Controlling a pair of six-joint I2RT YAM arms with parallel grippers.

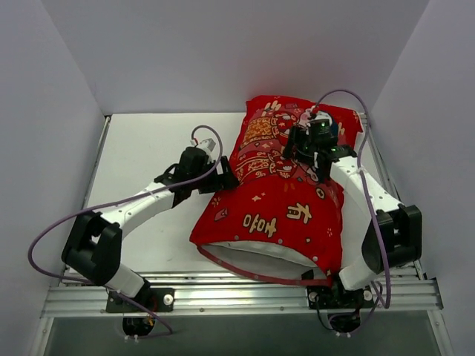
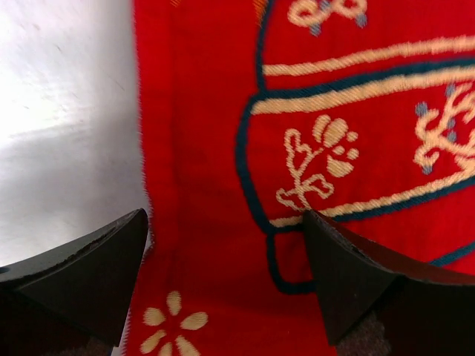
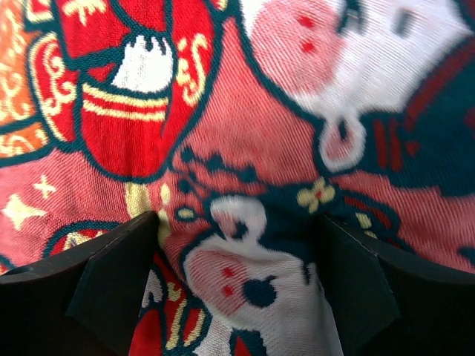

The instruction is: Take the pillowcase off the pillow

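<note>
The red printed pillowcase (image 1: 286,200) lies across the table with the pillow inside it. The white pillow (image 1: 256,261) shows only at the open mouth at the near end. My left gripper (image 1: 223,178) is at the pillowcase's left edge. In the left wrist view it (image 2: 224,219) is open, one finger over the table and the other over the red fabric (image 2: 215,148). My right gripper (image 1: 315,154) sits on top of the far part of the pillowcase. In the right wrist view it (image 3: 237,219) is open, pressed down, with a raised fold of printed fabric (image 3: 252,274) between its fingers.
The white table (image 1: 148,148) has bare surface left of the pillowcase. White walls enclose the left, far and right sides. A metal rail (image 1: 237,298) runs along the near edge by the arm bases, just in front of the pillowcase's mouth.
</note>
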